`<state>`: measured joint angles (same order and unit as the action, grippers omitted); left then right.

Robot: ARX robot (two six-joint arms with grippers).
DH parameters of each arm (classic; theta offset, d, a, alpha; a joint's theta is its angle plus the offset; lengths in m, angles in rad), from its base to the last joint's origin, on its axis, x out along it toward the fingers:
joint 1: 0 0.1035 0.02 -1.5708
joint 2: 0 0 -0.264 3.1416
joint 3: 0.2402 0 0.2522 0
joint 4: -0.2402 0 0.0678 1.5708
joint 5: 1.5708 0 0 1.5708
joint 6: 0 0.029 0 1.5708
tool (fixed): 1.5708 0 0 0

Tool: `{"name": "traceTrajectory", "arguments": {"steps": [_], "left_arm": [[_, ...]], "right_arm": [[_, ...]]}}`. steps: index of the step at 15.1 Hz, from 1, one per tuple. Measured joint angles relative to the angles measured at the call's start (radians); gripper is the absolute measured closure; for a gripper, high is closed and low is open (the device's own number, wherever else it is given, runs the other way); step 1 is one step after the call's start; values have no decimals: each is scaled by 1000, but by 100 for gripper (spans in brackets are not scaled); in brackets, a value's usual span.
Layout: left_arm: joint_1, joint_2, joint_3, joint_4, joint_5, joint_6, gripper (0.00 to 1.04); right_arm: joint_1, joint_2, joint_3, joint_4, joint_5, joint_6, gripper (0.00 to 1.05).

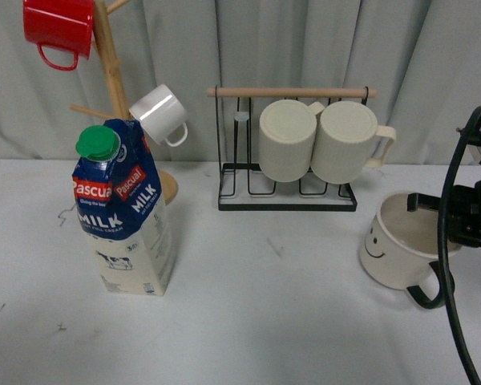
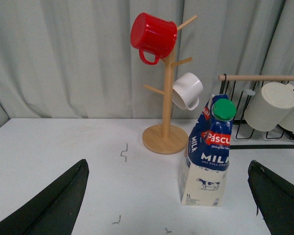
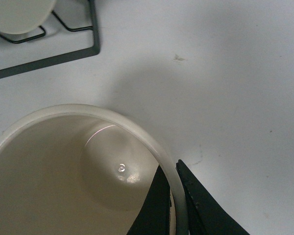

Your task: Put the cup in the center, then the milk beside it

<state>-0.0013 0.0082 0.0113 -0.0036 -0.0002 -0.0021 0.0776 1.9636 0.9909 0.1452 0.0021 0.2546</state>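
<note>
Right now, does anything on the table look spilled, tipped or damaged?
Nothing spilled or broken. The milk stands upright; the cup is empty, the right gripper pinching its rim. Only small dark scuffs mark the table.

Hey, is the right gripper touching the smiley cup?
Touching. Right wrist view shows the right gripper clamping the cup at its rim, one finger inside, one outside.

Big cup (image 1: 391,255) showing cream w/ blk smiley + handle; milk (image 1: 125,215) showing blue top, red label, grn cap, cream base.
</note>
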Motion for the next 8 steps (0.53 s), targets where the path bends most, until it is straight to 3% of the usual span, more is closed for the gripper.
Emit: {"name": "traceTrajectory", "arguments": {"steps": [4,6,8], "left_arm": [[0,0,0,0,0,0,7],[0,0,0,0,0,0,7],[0,0,0,0,0,0,7]], "right_arm": [[84,-89,-4,-25,6,19,101],[227,-32,70,-127,114,133,101],[254,-5,101,-161,139,166,101]]}}
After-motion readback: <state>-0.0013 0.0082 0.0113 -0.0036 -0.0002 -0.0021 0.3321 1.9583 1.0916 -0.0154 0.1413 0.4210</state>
